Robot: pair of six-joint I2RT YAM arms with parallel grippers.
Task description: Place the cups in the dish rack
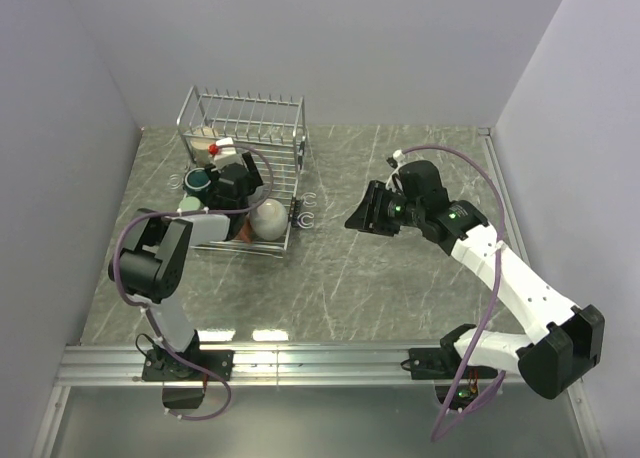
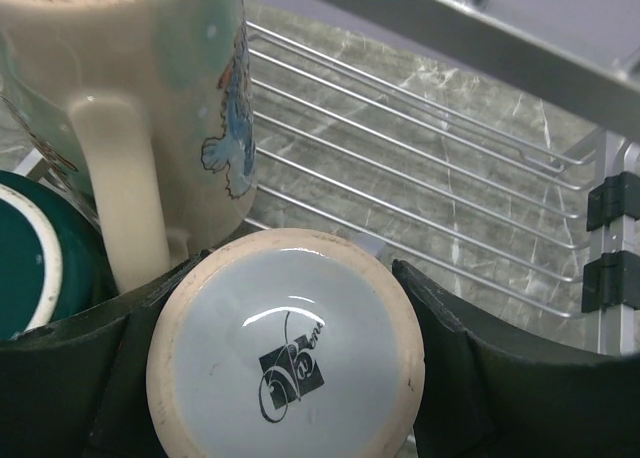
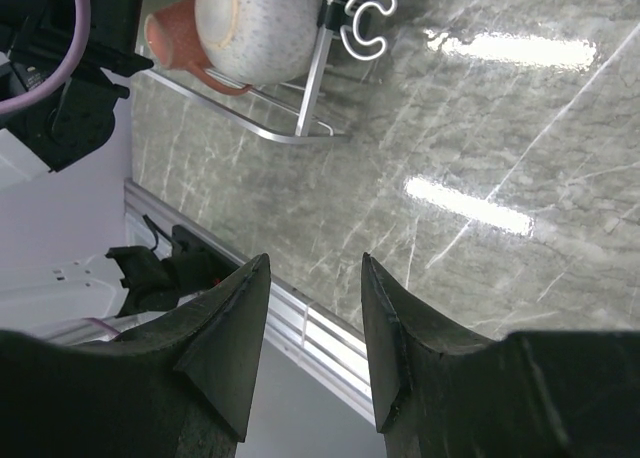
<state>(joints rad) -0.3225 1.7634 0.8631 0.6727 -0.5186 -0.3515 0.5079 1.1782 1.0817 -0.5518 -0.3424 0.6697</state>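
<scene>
Left hand [image 2: 290,318] is clenched on the light blue-grey mug [image 2: 285,368], base turned back toward it, over bare wires of the dish rack [image 2: 420,190] at the surface's [image 1: 400,278] far-left corner. Right hand [image 3: 315,270], released and holding nothing, is well apart.

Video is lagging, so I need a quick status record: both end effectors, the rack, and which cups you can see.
left end effector: shut on blue-grey mug, its base toward the wrist camera, over the rack's floor
right end effector: open, empty, above the table, right of the rack
rack: far left of the table
in rack, by the left end effector: tan mug, green mug
in rack, near right corner: cream mug beside red-brown mug
sixth cup: cannot tell
</scene>
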